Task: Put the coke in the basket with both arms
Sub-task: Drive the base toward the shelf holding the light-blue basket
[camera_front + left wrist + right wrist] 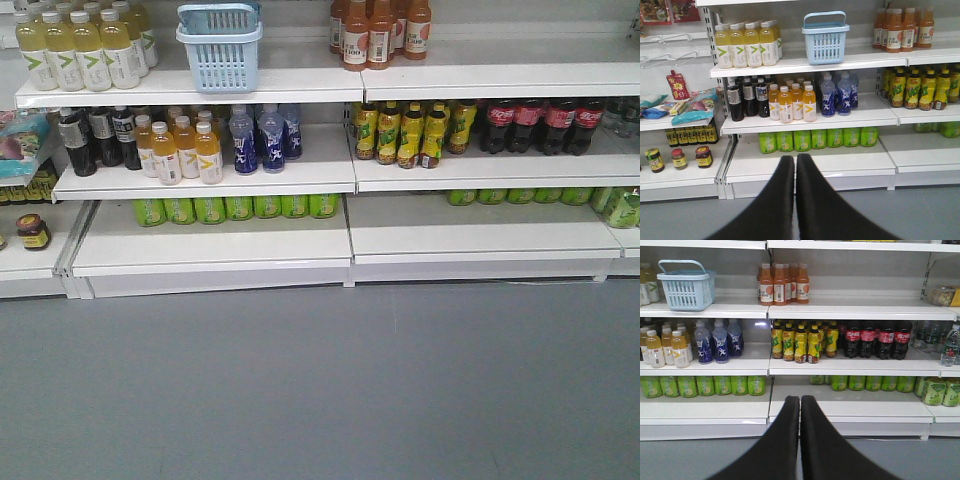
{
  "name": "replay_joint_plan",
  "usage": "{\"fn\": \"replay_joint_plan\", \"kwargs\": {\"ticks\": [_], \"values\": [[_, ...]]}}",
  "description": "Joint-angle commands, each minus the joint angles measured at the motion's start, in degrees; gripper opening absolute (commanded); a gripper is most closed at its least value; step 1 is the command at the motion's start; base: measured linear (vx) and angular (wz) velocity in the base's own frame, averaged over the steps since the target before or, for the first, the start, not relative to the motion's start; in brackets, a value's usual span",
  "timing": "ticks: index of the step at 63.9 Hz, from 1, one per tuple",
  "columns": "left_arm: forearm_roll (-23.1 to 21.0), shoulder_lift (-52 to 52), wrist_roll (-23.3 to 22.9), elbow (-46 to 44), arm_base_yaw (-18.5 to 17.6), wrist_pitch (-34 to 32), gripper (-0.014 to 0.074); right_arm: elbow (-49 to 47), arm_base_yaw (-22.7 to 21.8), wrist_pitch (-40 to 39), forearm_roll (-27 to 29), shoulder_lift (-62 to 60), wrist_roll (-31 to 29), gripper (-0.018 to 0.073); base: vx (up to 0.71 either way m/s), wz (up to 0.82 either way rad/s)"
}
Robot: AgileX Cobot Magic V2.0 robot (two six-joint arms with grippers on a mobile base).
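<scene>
My left gripper [795,160] is pressed shut, its two black fingers [775,200] meeting along a thin seam with nothing between them; my right gripper [800,400] reads the same, closed and empty; both sit low in front of the grey floor [320,390], well apart from the shelving.

The coke [875,340], four dark bottles with red labels, stands in a row on the middle shelf [860,365] of the right bay, set back from that shelf's front edge; yellow-labelled bottles [800,342] stand just left of it and clear bottles [950,345] further right; the underside of the shelf above hangs not far over the caps.

The basket [220,45], light blue with slotted sides, sits on the top shelf [300,85] of the left bay, a little right of its middle and well short of the seam between the bays; from the left wrist view I see its loop handle standing upright; bare white board lies to its right, pale yellow bottles [80,50] to its left, and orange bottles [380,30] across the seam.

On the bottom shelf [210,250] green bottles [235,207] are pushed to the back, leaving a wide bare strip along the front; a broad stretch of flat grey floor lies between me and the shelf fronts.
</scene>
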Motion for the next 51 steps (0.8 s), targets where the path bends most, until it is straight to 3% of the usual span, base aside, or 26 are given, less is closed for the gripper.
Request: {"fn": "replay_joint_plan", "kwargs": {"ticks": [1,51], "values": [[-0.11,-1.04,-0.1,-1.9,-0.4,-4.11,-0.0006,0.36,-0.11,-4.3,0.0,-0.74,-0.54,-0.0002,0.0,0.0],[-0.11,-1.04,-0.1,-1.9,-0.4,-4.11,-0.0006,0.36,-0.11,-4.3,0.0,-0.74,-0.54,-0.0002,0.0,0.0]]}}
